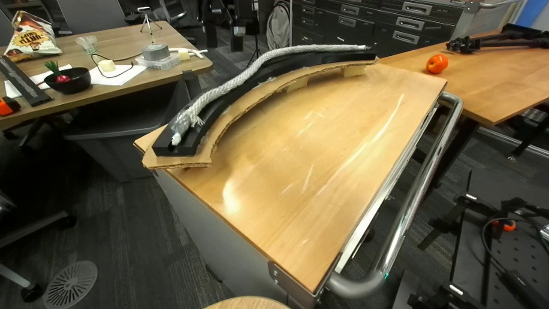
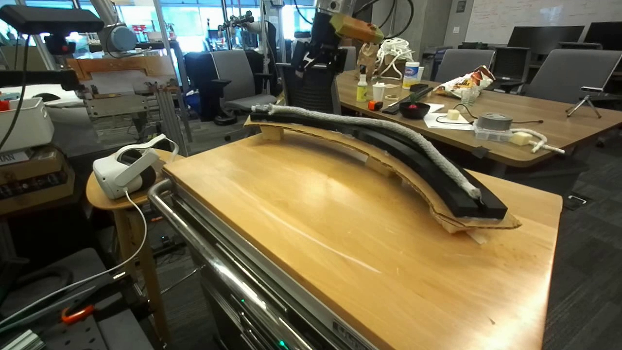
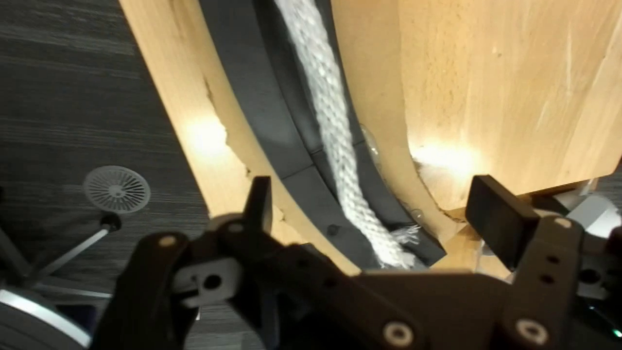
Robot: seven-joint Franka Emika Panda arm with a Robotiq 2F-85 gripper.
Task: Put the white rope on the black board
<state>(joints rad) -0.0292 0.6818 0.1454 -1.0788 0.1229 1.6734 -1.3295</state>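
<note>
Wrist view: braided, frayed rope is borne by the curved black board below the gripper, fingers parted

A chip bag, bowl and tripod share a table.

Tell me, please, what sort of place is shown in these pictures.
Probably a robotics lab in an office-like room: the wrist view shows an end effector, and an exterior view shows a white VR-style headset and a whiteboard with writing.
</note>
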